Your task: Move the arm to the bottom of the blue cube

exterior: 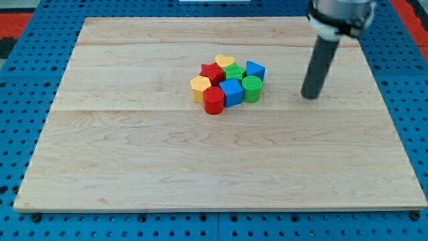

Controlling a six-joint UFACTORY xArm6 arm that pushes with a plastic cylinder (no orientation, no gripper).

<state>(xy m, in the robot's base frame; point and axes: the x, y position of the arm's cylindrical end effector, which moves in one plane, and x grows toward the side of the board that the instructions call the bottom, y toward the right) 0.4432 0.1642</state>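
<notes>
The blue cube [231, 91] sits in a tight cluster of blocks near the middle of the wooden board [134, 147]. Around it are a red cylinder [214, 101] at its left, a green cylinder [251, 88] at its right, a green block [233, 72] and a red star-shaped block [212, 72] above it, a yellow hexagonal block [200, 86] at the far left, a yellow block [225, 61] at the top and a second blue block [255, 69] at the upper right. My tip [309, 96] rests on the board to the right of the cluster, apart from every block.
The board lies on a blue pegboard surface [27, 80]. The arm's dark rod [319, 63] comes down from the view's top right.
</notes>
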